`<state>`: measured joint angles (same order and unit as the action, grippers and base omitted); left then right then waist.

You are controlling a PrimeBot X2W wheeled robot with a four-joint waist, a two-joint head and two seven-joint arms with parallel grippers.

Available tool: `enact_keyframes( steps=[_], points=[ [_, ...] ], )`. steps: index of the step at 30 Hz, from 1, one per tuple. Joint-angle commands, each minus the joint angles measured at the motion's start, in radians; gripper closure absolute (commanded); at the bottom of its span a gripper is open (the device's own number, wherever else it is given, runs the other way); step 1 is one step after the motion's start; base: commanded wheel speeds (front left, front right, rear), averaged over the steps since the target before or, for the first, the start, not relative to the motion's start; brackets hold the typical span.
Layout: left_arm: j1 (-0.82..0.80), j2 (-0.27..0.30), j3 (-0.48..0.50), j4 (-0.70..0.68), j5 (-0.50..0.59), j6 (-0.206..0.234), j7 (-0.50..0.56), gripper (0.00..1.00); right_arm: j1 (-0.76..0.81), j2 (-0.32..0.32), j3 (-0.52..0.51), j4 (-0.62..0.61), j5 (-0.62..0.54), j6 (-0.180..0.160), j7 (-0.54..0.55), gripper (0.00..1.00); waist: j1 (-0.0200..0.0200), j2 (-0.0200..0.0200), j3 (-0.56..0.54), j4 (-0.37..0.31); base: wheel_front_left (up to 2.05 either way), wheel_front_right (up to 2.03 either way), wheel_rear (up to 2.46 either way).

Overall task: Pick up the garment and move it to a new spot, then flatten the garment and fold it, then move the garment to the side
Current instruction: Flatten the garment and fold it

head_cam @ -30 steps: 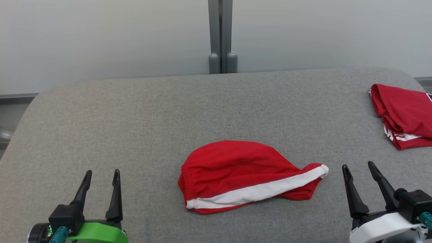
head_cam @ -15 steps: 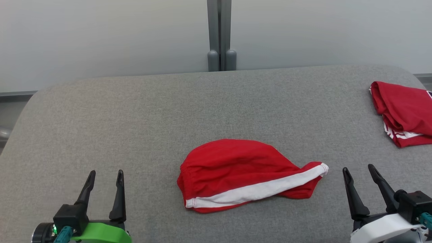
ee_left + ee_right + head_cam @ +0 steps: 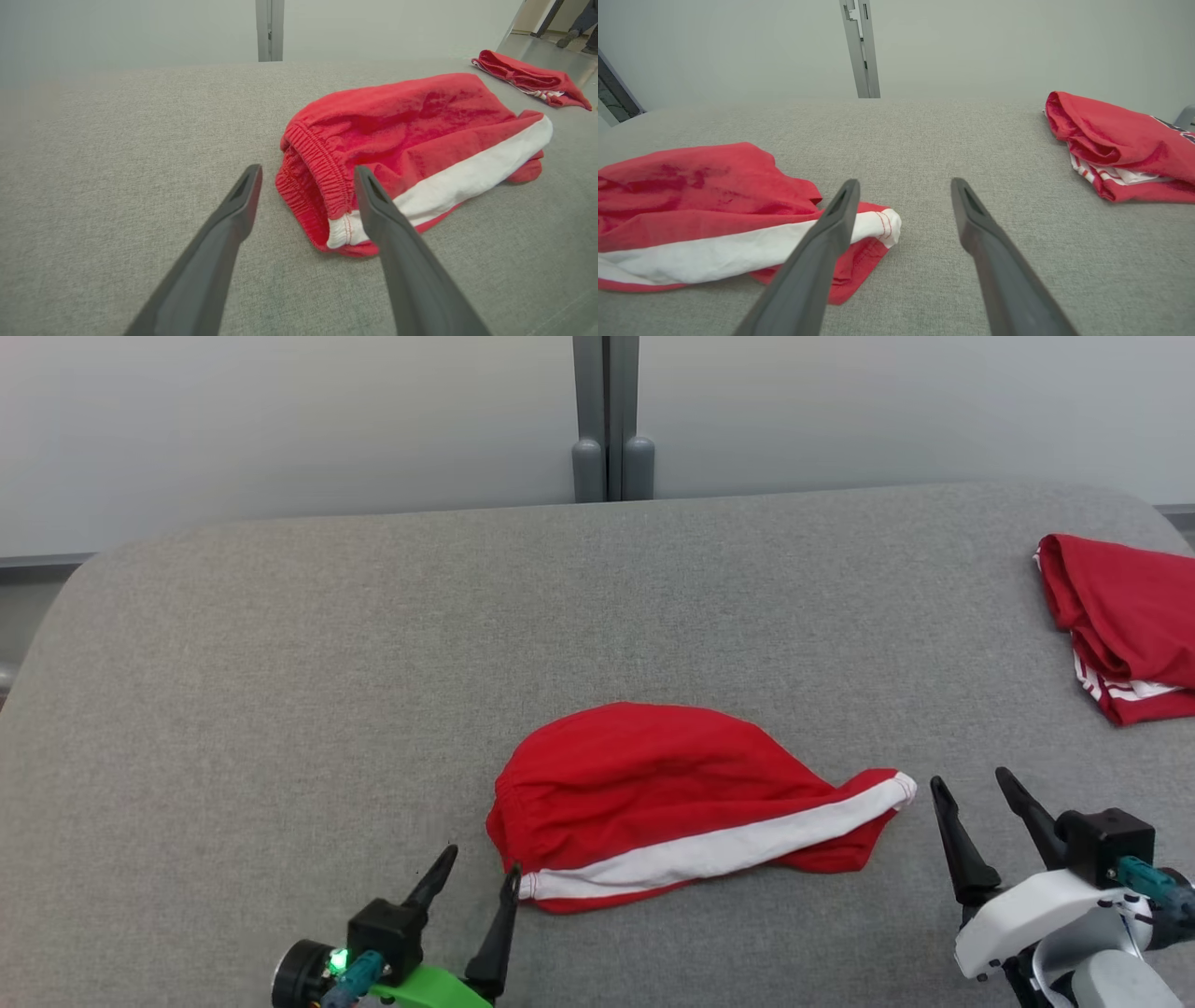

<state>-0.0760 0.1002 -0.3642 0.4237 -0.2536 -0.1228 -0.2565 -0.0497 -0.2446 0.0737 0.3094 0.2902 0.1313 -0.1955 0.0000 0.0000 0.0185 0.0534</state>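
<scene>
We are poising the left gripper (image 3: 481, 861) and right gripper (image 3: 967, 777), jaws apart, at opposite ends of the crumpled red, white-striped cloth shorts (image 3: 653, 775) lying centrally on the grey fabric table (image 3: 280, 663). Pick-up or flattening, we judge: either is calling for pinching both ends.

Dark jaws, green wrist (image 3: 431, 988), white wrist (image 3: 1025, 912)

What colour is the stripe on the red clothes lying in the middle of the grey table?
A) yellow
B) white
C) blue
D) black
B: the red garment has a white stripe running along its near edge, also plain in both wrist views.
</scene>
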Motion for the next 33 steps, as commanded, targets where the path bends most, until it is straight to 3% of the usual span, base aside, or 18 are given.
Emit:
enact_keyframes(
  steps=[1, 11, 25, 26, 28, 29, 30, 31, 33],
  points=[
    [-0.021, -0.004, -0.018, 0.022, -0.004, -0.003, -0.003, 0.0, -0.026, -0.009, 0.011, 0.024, 0.007, -0.001, -0.008, 0.0, 0.0, 0.0, 0.021, 0.0, 0.0, 0.0, 0.0],
    [-0.115, -0.02, -0.136, 0.18, -0.033, -0.008, -0.008, 0.0, -0.17, -0.034, 0.138, 0.223, 0.089, -0.001, -0.04, 0.0, 0.0, 0.0, 0.084, 0.006, 0.0, 0.0, 0.0],
    [-0.195, -0.032, -0.215, 0.209, -0.086, -0.009, -0.008, 0.0, -0.284, -0.046, 0.276, 0.385, 0.278, -0.001, -0.064, 0.0, 0.0, 0.0, 0.148, 0.037, 0.0, 0.0, 0.0],
    [-0.199, -0.032, -0.219, 0.21, -0.088, -0.009, -0.008, 0.03, -0.292, -0.047, 0.285, 0.396, 0.29, -0.001, -0.064, 0.0, 0.0, 0.0, 0.151, 0.039, 0.0, 0.0, 0.0],
    [-0.207, -0.033, -0.227, 0.212, -0.092, -0.009, -0.008, 0.47, -0.313, -0.049, 0.308, 0.419, 0.305, -0.001, -0.064, 0.0, 0.0, 0.0, 0.158, 0.044, 0.0, 0.0, 0.0],
    [-0.21, -0.034, -0.23, 0.212, -0.096, -0.009, -0.008, 0.69, -0.324, -0.048, 0.318, 0.43, 0.317, -0.001, -0.065, 0.49, 0.0, 0.0, 0.162, 0.046, 0.0, 0.0, 0.0],
    [-0.215, -0.036, -0.237, 0.212, -0.102, -0.009, -0.008, 1.0, -0.343, -0.045, 0.335, 0.451, 0.335, -0.001, -0.067, 0.72, 0.0, 0.0, 0.167, 0.048, 0.0, 0.0, 0.0],
    [-0.217, -0.037, -0.24, 0.212, -0.104, -0.009, -0.008, 1.0, -0.351, -0.045, 0.341, 0.458, 0.343, -0.001, -0.067, 1.0, 0.0, 0.0, 0.169, 0.049, 0.0, 0.0, 0.0],
    [-0.221, -0.037, -0.246, 0.21, -0.109, -0.009, -0.008, 1.0, -0.367, -0.044, 0.355, 0.472, 0.354, -0.001, -0.068, 1.0, 0.0, 0.0, 0.172, 0.051, 0.0, 0.0, 0.0]
  ],
)
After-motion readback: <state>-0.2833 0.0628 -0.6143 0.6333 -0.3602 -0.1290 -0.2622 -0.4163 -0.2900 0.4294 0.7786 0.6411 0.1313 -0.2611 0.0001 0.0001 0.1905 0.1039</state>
